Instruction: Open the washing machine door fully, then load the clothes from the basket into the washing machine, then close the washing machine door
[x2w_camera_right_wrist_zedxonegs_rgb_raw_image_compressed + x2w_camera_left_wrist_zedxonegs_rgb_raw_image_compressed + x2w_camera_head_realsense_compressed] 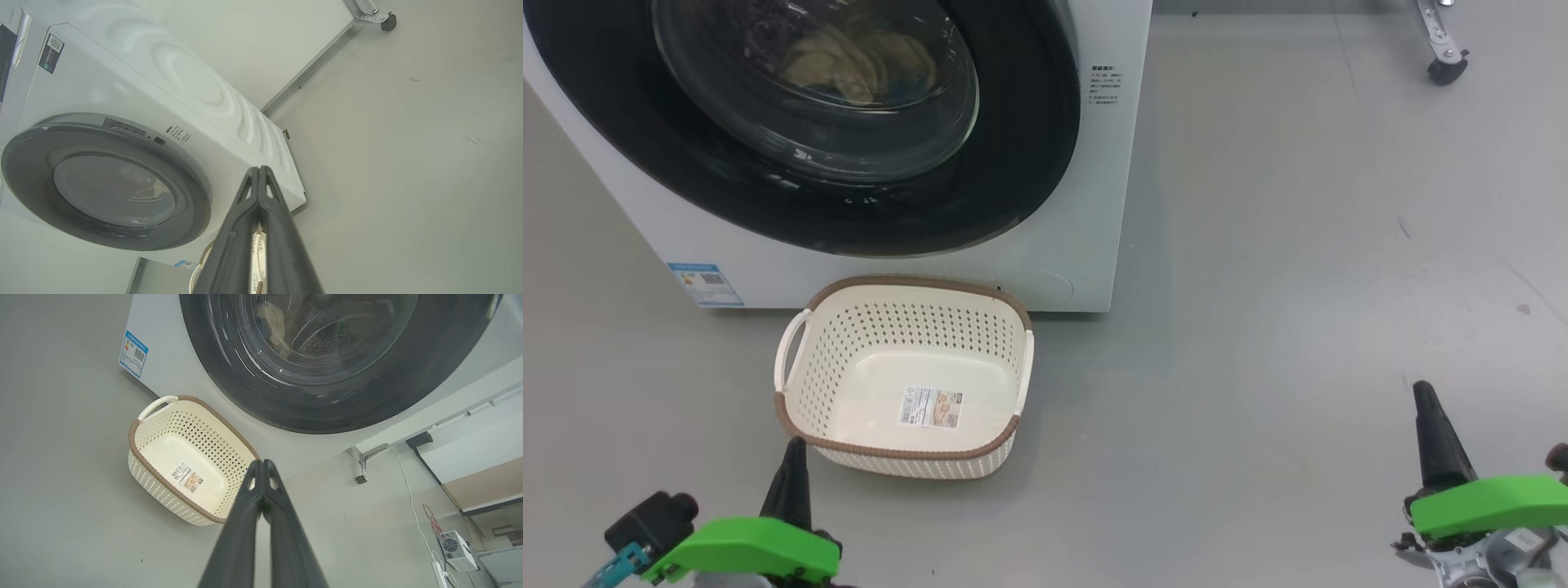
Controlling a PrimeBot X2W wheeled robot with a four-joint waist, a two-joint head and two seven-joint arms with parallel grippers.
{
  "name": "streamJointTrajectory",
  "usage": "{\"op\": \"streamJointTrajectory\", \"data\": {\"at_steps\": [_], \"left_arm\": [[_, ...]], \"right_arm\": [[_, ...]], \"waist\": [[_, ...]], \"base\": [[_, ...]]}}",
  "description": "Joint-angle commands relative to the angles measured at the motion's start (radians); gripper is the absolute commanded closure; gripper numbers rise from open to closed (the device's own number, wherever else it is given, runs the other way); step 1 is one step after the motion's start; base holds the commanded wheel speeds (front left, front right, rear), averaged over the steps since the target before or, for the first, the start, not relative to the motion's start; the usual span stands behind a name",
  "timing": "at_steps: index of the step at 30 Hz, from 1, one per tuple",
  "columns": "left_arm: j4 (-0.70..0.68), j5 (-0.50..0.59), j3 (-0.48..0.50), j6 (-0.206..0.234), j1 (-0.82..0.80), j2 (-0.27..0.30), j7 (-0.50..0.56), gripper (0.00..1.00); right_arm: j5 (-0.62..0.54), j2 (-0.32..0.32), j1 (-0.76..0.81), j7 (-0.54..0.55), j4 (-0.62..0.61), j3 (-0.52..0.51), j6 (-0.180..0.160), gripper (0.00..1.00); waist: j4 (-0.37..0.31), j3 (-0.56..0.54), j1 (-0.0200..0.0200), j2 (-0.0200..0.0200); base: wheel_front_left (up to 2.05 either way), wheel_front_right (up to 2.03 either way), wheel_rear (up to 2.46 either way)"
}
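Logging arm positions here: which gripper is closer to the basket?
Left. The left gripper is shut, just off the near left corner of the basket; the right gripper, also shut, is far off to its right over the floor.

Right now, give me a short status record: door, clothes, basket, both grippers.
washing machine door: looks closed, flat against the washing machine front
clothes: pale fabric seen through the door glass, inside the machine
basket: empty, upright on the floor before the machine
left gripper: shut, holding nothing, beside the basket's near rim
right gripper: shut, holding nothing, above the floor, away from the basket
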Motion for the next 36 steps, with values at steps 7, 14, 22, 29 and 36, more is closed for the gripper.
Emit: {"op": "streamJointTrajectory", "data": {"at_steps": [7,14,22,29,36], "left_arm": [[-0.021,-0.090,0.049,-0.020,-0.040,0.003,0.021,1.00],[-0.016,-0.168,0.071,-0.037,-0.041,0.000,0.040,1.00],[-0.010,-0.258,0.098,-0.055,-0.042,-0.005,0.062,1.00],[-0.005,-0.336,0.121,-0.072,-0.043,-0.009,0.081,1.00],[0.001,-0.425,0.148,-0.090,-0.044,-0.014,0.104,1.00]], "right_arm": [[0.097,-0.027,-0.067,0.016,-0.015,0.011,0.000,1.00],[0.179,-0.028,-0.078,0.032,0.000,0.013,0.000,1.00],[0.272,-0.030,-0.090,0.050,0.016,0.015,0.000,1.00],[0.354,-0.031,-0.101,0.066,0.030,0.016,0.000,1.00],[0.447,-0.032,-0.113,0.084,0.047,0.017,0.000,1.00]], "waist": [[0.000,-0.007,0.0000,0.0000],[0.001,-0.014,0.0000,0.0000],[0.001,-0.022,0.0000,0.0000],[0.001,-0.029,0.0000,0.0000],[0.002,-0.037,0.0000,0.0000]], "base": [[0.00,0.00,0.00],[0.00,0.00,0.00],[0.00,0.00,0.00],[0.00,0.00,0.00],[0.00,0.00,0.00]]}}
